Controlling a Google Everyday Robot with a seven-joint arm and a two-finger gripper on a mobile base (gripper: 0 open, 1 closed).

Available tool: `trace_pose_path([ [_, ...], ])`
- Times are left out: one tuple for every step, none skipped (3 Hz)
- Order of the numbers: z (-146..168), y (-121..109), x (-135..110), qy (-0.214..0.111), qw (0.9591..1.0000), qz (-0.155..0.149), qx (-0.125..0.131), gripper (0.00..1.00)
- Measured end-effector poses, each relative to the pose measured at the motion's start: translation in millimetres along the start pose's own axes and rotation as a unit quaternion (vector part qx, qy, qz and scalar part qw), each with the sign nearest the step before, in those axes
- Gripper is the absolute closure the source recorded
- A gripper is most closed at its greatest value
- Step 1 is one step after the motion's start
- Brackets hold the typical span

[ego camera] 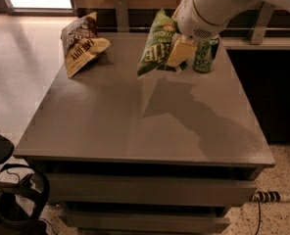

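- The gripper (178, 52) is hanging in the upper middle of the frame, pinching the green chip bag (154, 43) and holding it clear above the grey table (135, 126).
- The bag is casting a shadow on the tabletop just below it.
- A green can (204, 57) is standing on the table just right of the gripper.
- A brown chip bag (82, 45) is lying at the upper left, well apart.

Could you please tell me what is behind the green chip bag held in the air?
A green can stands on the table behind the green chip bag, which the gripper grips above the table's far side. The arm covers the can's top.
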State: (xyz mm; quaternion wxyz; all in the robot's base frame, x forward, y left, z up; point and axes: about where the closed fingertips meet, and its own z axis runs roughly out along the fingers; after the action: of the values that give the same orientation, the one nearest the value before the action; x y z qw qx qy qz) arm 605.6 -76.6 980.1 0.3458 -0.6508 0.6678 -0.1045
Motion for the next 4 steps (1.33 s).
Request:
trace_pose_path([
  [17,-25,-25,-0.017,0.9988,-0.039,0.023,1.00],
  [31,-41,-50,-0.017,0.9968,-0.058,0.052,1.00],
  [31,-41,-50,-0.017,0.9968,-0.058,0.052,1.00],
  [60,-51,-56,-0.005,0.9968,-0.060,0.052,1.00],
])
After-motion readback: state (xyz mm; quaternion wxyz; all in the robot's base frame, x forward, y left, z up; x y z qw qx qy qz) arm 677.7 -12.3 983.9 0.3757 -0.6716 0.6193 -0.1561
